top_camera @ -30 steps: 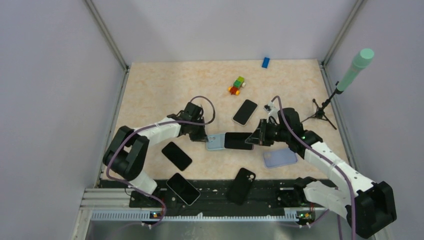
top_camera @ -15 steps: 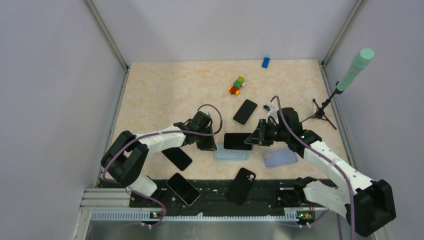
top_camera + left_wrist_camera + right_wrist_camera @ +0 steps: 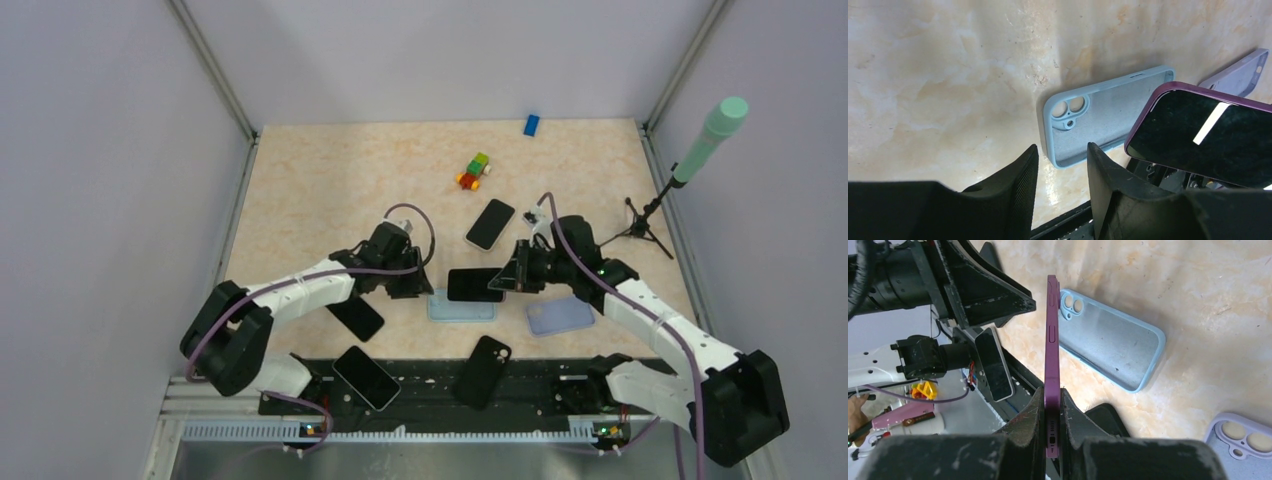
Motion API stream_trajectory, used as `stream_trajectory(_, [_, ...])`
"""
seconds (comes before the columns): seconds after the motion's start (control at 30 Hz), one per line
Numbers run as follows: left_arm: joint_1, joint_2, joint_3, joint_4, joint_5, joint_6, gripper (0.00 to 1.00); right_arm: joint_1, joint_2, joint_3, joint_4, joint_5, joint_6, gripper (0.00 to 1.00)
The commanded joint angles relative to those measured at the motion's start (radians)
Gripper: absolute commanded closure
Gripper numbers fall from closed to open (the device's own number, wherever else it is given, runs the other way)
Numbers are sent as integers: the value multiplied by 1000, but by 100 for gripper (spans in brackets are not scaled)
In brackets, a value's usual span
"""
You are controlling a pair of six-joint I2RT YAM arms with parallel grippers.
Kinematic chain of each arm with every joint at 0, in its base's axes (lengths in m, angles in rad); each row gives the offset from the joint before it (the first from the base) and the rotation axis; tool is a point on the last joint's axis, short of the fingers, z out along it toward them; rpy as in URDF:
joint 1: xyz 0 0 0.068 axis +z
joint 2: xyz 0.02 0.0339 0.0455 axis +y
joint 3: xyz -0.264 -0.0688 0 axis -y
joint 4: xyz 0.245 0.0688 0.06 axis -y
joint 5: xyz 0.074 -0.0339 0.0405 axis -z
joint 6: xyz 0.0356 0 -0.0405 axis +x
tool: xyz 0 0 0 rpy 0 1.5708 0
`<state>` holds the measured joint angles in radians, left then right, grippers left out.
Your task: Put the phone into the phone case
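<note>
On the table (image 3: 330,190), the right arm stretches out low to the left. Its gripper (image 3: 507,283) squeezes the purple phone (image 3: 476,284), held up right by the blue case (image 3: 462,307). The left arm bends in, and its gripper (image 3: 413,290) hangs loose near the case's camera end, holding nothing.

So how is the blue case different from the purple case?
The blue case is pale blue; the purple case is lilac. The blue case lies close by the phone held in the right pincer; the purple case lies farther off, beside the right arm. Both lie flat and empty.
</note>
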<state>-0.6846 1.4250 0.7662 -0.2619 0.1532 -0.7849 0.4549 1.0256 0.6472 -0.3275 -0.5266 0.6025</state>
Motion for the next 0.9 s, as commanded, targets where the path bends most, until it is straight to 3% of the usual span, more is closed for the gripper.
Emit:
stream_trajectory(0.0, [57,-73,-46,55,60,51,57,-9,23,-20,109,-58,17,100])
stream_trajectory(0.27, [198,-175,-219,225,298,47,57,-10,98,-61,189,-121,43,100])
stream_trajectory(0.43, [216,-188,-294,337,390,22,57,-9,145,-80,246,-151,67,100])
stream_trajectory(0.87, [214,-92,-328,431,444,-14,58,-9,299,-36,217,-180,59,100])
